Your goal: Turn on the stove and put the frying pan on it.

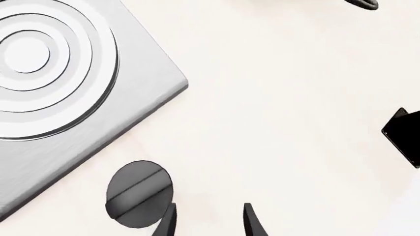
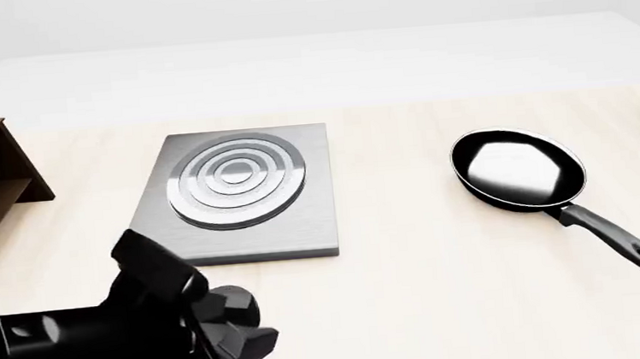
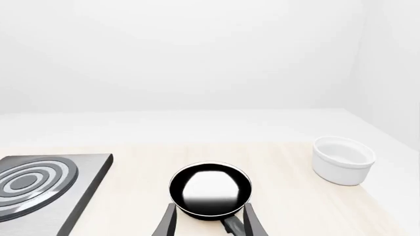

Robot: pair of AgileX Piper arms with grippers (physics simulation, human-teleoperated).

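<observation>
Two arms work over a pale, faintly grained wooden tabletop with white walls behind. My left gripper hangs with its dark fingers spread apart, the black oval knob with its raised ridge just beside one fingertip. Beyond it lies the stove, a flat square of brushed grey metal with concentric silver rings. My right gripper is parted and empty, short of the long handle of the glossy black frying pan; its handle points back toward me.
</observation>
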